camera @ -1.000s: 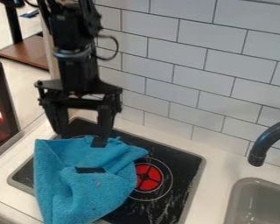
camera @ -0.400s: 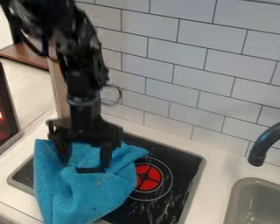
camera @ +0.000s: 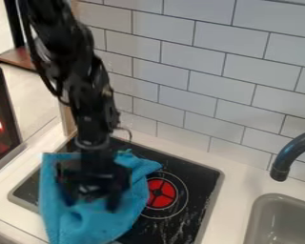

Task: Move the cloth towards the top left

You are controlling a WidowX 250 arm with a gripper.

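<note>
The gripper [camera: 91, 204] was down at the blue cloth [camera: 99, 223], its fingers apart. The cloth lay on the black stovetop [camera: 196, 176], overhanging its lower left edge.

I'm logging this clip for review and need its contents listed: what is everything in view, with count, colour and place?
Cloth: one, blue, spread over the stove's left part
Stove top: one, black with grey rim, on the counter
Burner: one visible, red, right of the cloth
Counter: one, white, around stove and sink
Sink: one, grey, lower right
Faucet: one, dark, right edge
Tiled wall: one, white, behind
Panel: one, dark with red glow, left edge
Brown surface: one, upper left
Arm: one, black, from upper left
Gripper: one, black, over the cloth
</note>
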